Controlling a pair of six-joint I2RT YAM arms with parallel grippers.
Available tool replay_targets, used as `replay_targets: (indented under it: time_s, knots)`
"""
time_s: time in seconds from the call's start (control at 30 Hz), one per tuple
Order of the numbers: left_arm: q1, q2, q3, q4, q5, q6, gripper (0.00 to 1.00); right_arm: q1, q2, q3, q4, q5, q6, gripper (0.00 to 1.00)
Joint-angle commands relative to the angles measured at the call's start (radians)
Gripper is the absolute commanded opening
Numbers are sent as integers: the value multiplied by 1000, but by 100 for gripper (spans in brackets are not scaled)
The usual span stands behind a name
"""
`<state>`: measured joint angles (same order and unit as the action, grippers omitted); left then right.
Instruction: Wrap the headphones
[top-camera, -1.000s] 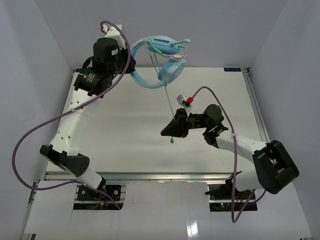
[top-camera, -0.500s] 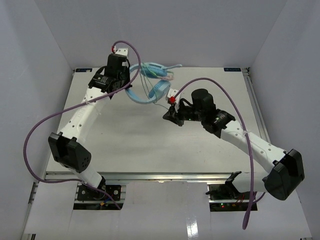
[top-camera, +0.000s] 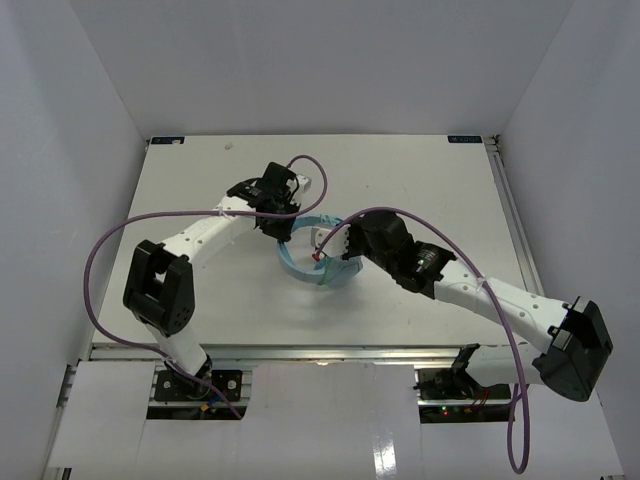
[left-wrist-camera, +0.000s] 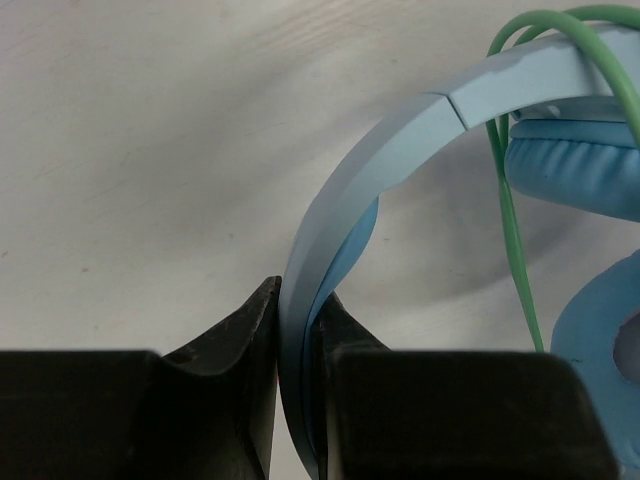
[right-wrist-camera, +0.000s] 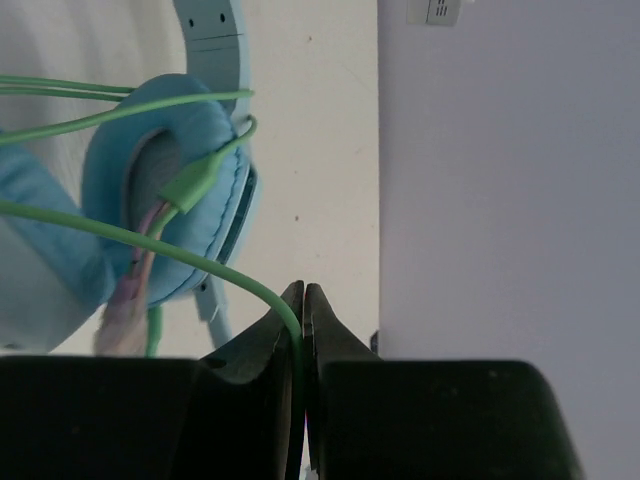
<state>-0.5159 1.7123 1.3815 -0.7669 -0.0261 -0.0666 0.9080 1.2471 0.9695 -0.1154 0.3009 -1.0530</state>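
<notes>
The light-blue headphones lie low over the middle of the table, between my two grippers. My left gripper is shut on the curved band, which runs up between its fingers. In the left wrist view the green cord loops over the band beside a blue earcup. My right gripper is shut on the thin green cord, just beside the other earcup. Several turns of cord cross that earcup. The plug is not visible.
The white table stretches around the headphones, enclosed by white walls. Thick purple arm cables arc over the left side and over the right arm.
The left arm came down from the back of the table to its middle, bringing the headphones with it. The right gripper moved in close to the earcups; the hanging cord is no longer trailing.
</notes>
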Motion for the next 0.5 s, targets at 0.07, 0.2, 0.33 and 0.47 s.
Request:
replay_targets:
  time_s: [0.07,0.2,0.33,0.47]
  knots:
    - [-21,-127,-54,41,352,157,0,-3,-25,-56,256,10,-236,8]
    - [-31,-172,-69,44,434,192,0,-9,10,-35,260,-44,-249,8]
    - [-35,-199,-73,35,463,207,0,-19,38,-19,254,-89,-275,13]
    - [-36,-194,-65,26,462,199,0,-34,58,0,210,-144,-274,23]
